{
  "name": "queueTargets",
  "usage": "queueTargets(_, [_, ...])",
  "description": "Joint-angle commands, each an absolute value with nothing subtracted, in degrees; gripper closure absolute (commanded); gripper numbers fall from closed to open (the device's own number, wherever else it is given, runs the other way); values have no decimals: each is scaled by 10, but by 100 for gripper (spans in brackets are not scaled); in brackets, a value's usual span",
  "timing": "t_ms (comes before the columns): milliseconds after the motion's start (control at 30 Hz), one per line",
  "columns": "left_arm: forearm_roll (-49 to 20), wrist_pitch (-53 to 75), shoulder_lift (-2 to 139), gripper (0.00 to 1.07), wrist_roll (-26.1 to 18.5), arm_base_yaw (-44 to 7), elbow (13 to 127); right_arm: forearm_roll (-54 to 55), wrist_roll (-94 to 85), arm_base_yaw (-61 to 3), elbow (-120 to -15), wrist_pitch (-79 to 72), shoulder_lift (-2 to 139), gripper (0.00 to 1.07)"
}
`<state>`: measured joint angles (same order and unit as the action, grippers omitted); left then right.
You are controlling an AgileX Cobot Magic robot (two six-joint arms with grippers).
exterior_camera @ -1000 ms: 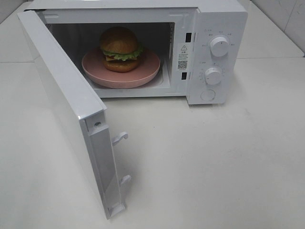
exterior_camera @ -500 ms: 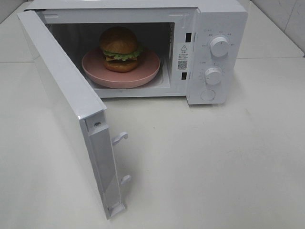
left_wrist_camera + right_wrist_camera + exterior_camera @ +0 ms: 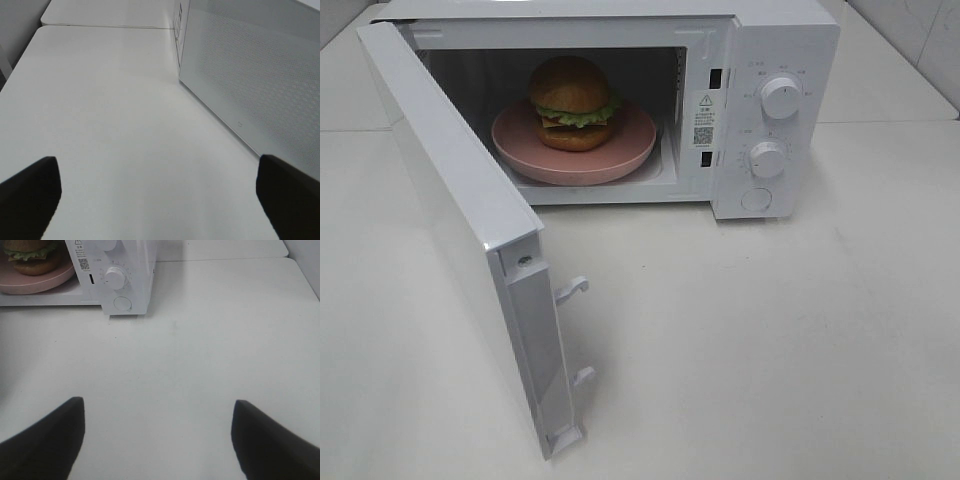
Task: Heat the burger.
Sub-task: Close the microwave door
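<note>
From the high camera we see a white microwave (image 3: 770, 40) standing at the far side of the pale tabletop (image 3: 770, 350). Its door (image 3: 450, 190) is swung wide open toward the near left. Inside the cavity the burger (image 3: 570, 100) sits upright near the middle of a pink plate (image 3: 635, 150), with the glossy bun on top and lettuce showing above the lower bun. The plate's near rim reaches about to the cavity's front edge. On the control panel to the right of the cavity we count an upper knob (image 3: 780, 96), a lower knob (image 3: 767, 158) and a round button (image 3: 756, 200) beneath them. A sticker (image 3: 704, 118) sits on the strip of frame beside the opening. Two white latch hooks (image 3: 572, 289) jut from the door's free edge.

In the left wrist view the left end effector (image 3: 160, 195) is spread wide. Its two dark fingers (image 3: 30, 195) stand far apart, with only bare tabletop between them. Ahead and to one side rises the door's dotted outer face.

In the right wrist view the right end effector (image 3: 159, 440) is likewise spread, its dark tips apart over bare tabletop and pinching nothing. Well ahead of it stands the microwave's control panel, where the lower knob and the round button show clearly. Beside the panel we see the burger on its plate in the open cavity, partly cut off by the picture's edge.
</note>
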<state>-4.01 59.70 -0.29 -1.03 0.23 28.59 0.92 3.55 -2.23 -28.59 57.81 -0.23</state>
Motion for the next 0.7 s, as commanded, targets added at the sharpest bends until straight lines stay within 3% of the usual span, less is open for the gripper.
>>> queueTargets(33, [-41,594,-15,8,-10,5,284,13,41,-18,-286,574,-18,36])
queueTargets(700, [-41,594,-15,8,-10,5,284,13,41,-18,-286,574,-18,43])
